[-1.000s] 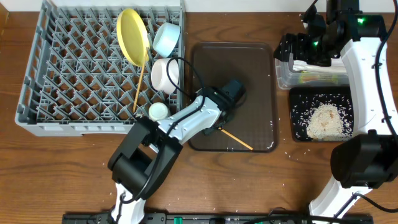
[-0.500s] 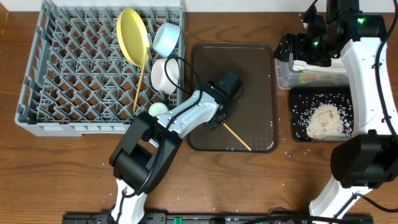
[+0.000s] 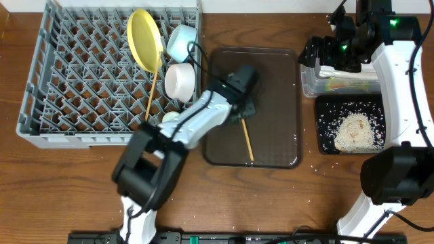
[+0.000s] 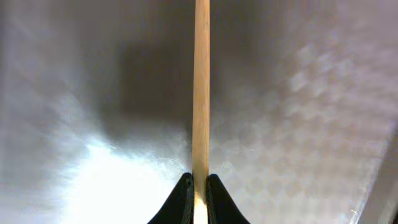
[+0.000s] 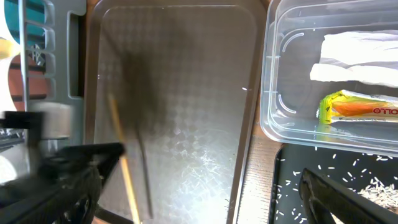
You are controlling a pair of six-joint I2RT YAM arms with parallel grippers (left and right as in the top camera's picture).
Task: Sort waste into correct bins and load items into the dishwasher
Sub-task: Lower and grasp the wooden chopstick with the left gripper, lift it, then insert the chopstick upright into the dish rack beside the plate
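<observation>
Left gripper [image 4: 198,190], clamped near the middle of the thin wooden chopstick [image 4: 201,87] over the dark brown serving tray [image 3: 281,88], may let it pivot loose.

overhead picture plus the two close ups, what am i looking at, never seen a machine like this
Two robot arms work at a table. The overhead picture looks straight down; each close-up comes from a camera on one arm's wrist. The left arm reaches over a brown tray; its jaws are shut on a chopstick. The right arm, jaws open, hovers near a clear tub holding a napkin and a wrapper. Beside it, a black tray holds rice. The grey rack holds a plate, a blue bowl, a white bowl, a cup and a second chopstick.
</observation>
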